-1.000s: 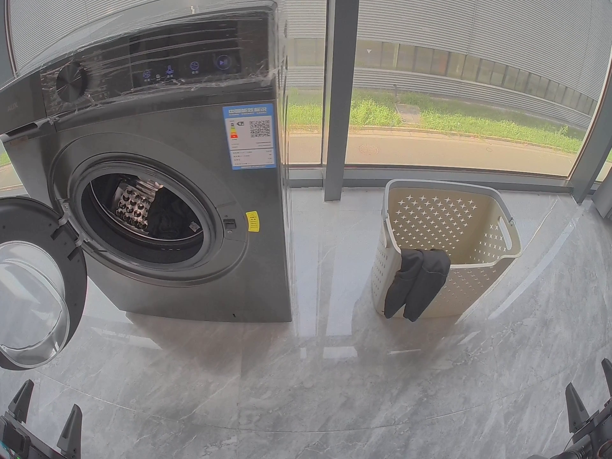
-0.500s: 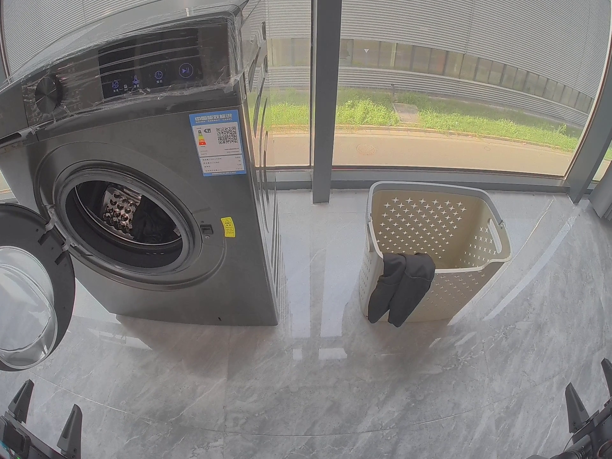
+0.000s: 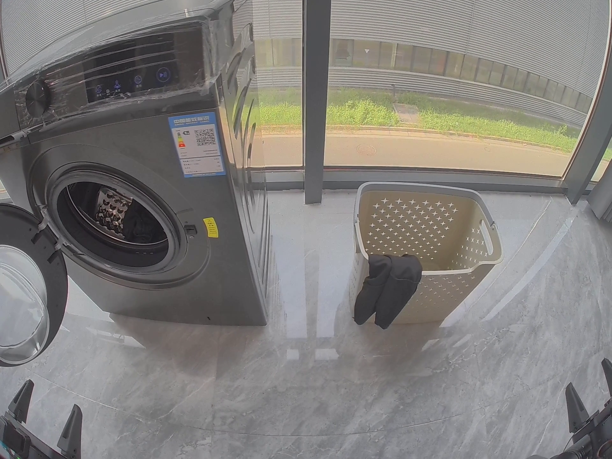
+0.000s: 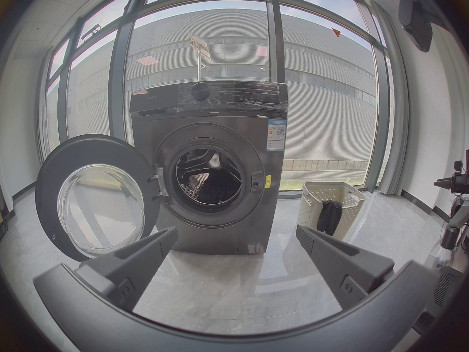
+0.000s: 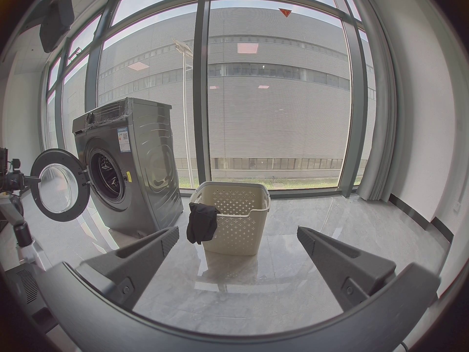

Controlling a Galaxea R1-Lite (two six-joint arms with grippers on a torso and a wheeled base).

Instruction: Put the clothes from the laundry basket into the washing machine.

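Approach step, I judge: the left gripper (image 4: 235,231) and right gripper (image 5: 238,231), both wide open and empty, must first near the 1 dark garment (image 3: 387,288) draped over the laundry basket (image 3: 421,187).

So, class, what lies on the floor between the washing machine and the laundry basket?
Nothing: in the head view the stretch of marble floor between the washing machine and the laundry basket is bare. A window post stands behind it.
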